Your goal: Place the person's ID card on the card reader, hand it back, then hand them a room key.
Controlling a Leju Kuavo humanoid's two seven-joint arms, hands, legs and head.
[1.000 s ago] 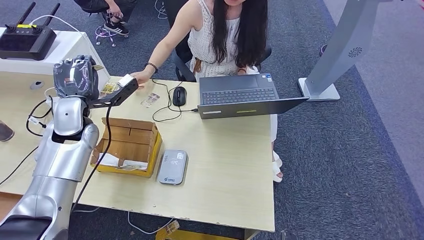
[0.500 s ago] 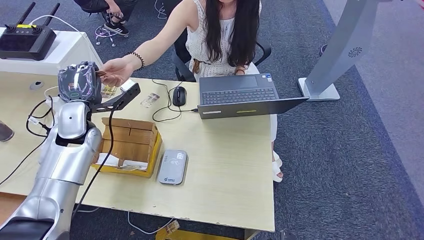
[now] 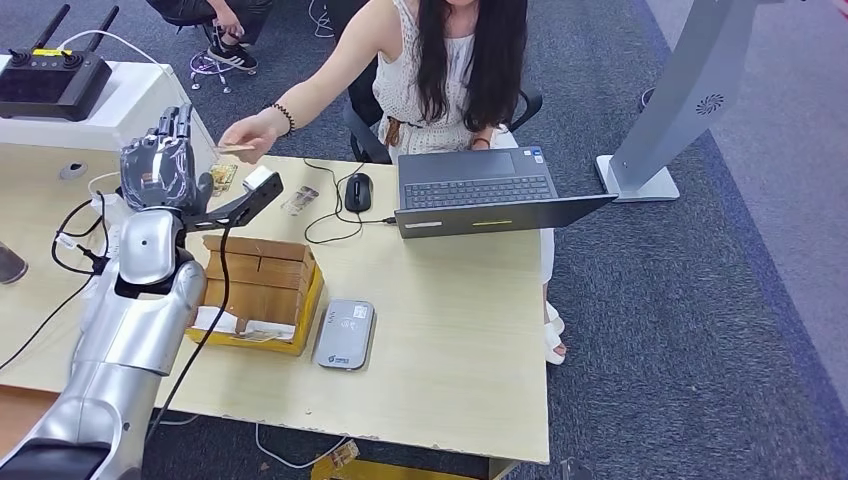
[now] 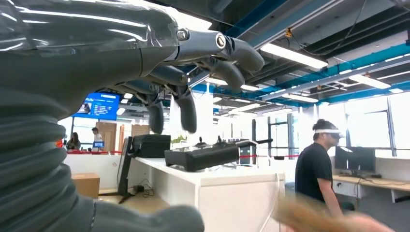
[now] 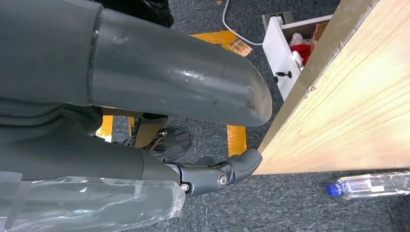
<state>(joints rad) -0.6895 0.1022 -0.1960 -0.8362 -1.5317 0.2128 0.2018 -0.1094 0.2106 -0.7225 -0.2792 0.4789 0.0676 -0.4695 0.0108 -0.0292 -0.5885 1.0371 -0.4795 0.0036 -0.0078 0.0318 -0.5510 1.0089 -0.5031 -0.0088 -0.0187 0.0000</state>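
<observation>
My left hand (image 3: 160, 162) is raised over the table's far left, fingers spread upward and holding nothing; the left wrist view shows the same hand (image 4: 193, 72) open and empty. Just to its right a person's hand (image 3: 250, 132) holds a thin tan ID card (image 3: 236, 148), clear of my fingers. The grey card reader (image 3: 345, 333) lies flat near the table's front edge. A small card (image 3: 300, 200) lies on the table by the mouse. My right hand (image 5: 212, 176) hangs beside the table edge below the top, with nothing in it.
An open cardboard box (image 3: 258, 290) with papers sits left of the reader. A laptop (image 3: 485, 192), a mouse (image 3: 358, 190) and cables lie at the far side. The person sits behind the table. A water bottle (image 5: 370, 186) lies on the floor.
The person's hand reached from the table to my left hand, took the card and drew back a little. My left hand's fingers opened and straightened upward.
</observation>
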